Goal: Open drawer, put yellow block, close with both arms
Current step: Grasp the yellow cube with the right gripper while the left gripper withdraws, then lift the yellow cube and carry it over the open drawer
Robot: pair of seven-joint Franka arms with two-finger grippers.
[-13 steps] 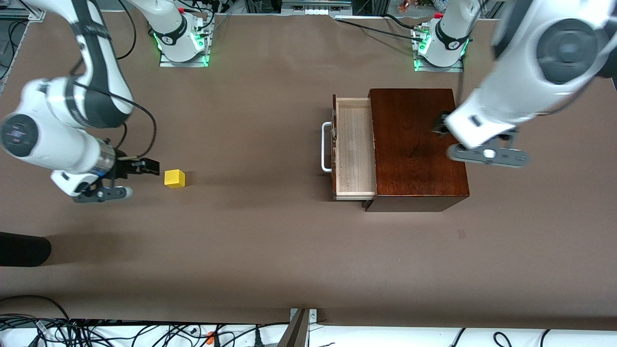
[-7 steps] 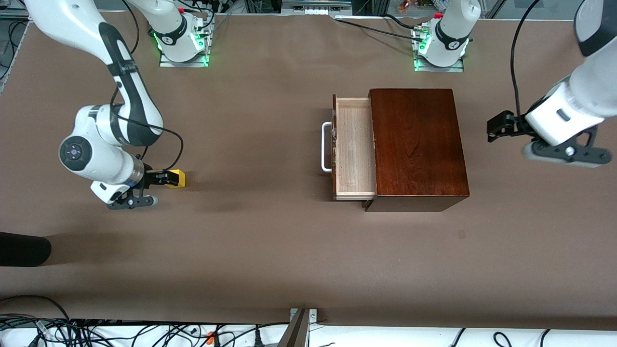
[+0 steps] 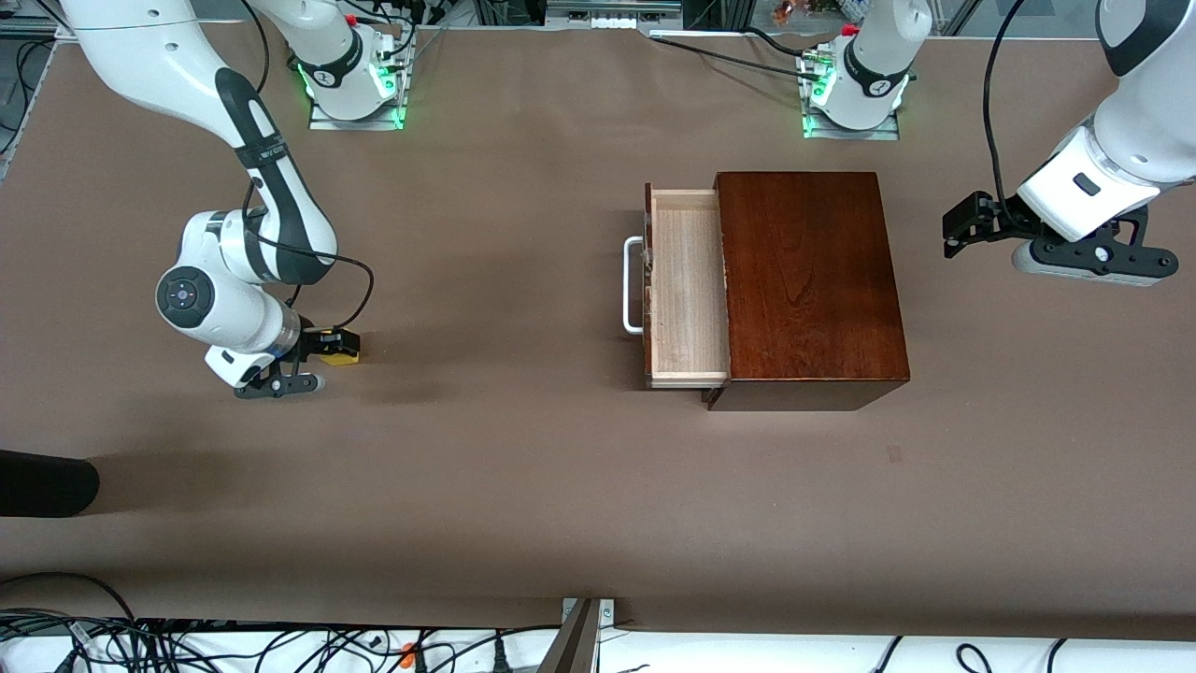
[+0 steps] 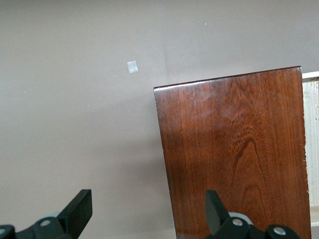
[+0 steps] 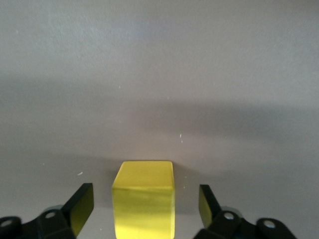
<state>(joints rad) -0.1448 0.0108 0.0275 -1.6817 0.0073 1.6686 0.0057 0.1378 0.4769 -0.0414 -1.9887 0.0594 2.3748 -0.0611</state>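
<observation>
The yellow block (image 3: 348,348) (image 5: 144,199) sits on the table toward the right arm's end. My right gripper (image 3: 329,347) (image 5: 144,203) is down around it, one black finger (image 5: 82,204) on each side with a gap between pad and block, so it is open. The drawer (image 3: 690,280) of pale wood stands pulled out of the dark-wood box (image 3: 808,280) (image 4: 234,154), its white handle (image 3: 633,285) facing the block, and nothing lies in it. My left gripper (image 3: 962,229) (image 4: 148,209) hangs open and holds nothing, over the table beside the box at the left arm's end.
A black object (image 3: 42,481) juts in at the table's edge by the right arm's end, nearer the camera than the block. Cables (image 3: 234,645) run along the nearest edge. A small pale mark (image 3: 895,454) (image 4: 132,66) lies on the mat near the box.
The right arm swung in and lowered its gripper around the yellow block, fingers drawing slightly inward. The left arm moved from over the box out toward its own end of the table.
</observation>
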